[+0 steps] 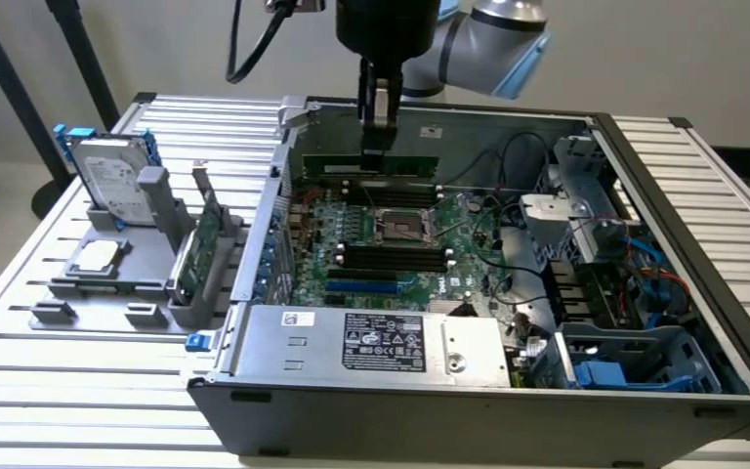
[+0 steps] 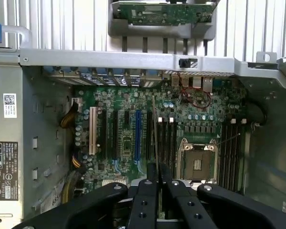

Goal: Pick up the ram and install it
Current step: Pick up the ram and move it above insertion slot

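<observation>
My gripper (image 1: 378, 145) hangs over the open computer case (image 1: 687, 264), shut on the ram (image 1: 408, 163), a long narrow green stick held level above the far part of the motherboard (image 1: 389, 230). The board's black slots (image 1: 395, 259) lie below and nearer, beside the CPU socket (image 1: 398, 223). In the wrist view the ram (image 2: 155, 138) appears edge-on as a thin line running out from between the black fingers (image 2: 148, 191) of my gripper (image 2: 158, 179), roughly in line with the black slots (image 2: 168, 138) beside the socket (image 2: 198, 160).
At the exterior view's left, a grey rack (image 1: 153, 293) holds a silver hard drive with blue rails (image 1: 112, 181) and a green expansion card (image 1: 192, 254) (image 2: 162, 12). Inside the case are the power supply (image 1: 375, 342), cables (image 1: 519, 283) and a blue drive cage (image 1: 623, 366).
</observation>
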Controlling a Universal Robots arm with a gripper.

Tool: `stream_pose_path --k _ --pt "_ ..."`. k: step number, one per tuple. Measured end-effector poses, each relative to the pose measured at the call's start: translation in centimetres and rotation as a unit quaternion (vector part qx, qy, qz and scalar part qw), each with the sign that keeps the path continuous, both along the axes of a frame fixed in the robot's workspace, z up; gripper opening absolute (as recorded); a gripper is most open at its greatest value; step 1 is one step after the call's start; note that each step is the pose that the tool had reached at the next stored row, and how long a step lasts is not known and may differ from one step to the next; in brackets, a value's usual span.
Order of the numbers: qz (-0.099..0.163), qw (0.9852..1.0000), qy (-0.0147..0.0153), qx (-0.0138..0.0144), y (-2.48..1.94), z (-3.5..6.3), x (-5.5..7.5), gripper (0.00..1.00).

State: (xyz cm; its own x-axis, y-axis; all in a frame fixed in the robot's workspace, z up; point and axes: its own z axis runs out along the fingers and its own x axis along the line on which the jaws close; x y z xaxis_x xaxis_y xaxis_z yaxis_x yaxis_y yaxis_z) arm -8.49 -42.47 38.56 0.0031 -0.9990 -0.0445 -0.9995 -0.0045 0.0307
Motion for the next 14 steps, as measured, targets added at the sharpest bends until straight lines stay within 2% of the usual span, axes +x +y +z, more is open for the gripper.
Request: stream_pose_path --k 9,11,14 --pt "0.0 1.0 0.0012 -0.0051 2.63 -0.52 1.4 0.13" --pt "0.0 1.0 0.0016 -0.0056 3.06 -0.69 1.7 0.13" --pt "-0.002 1.0 0.0019 -0.0058 3.39 -1.03 2.1 0.13"
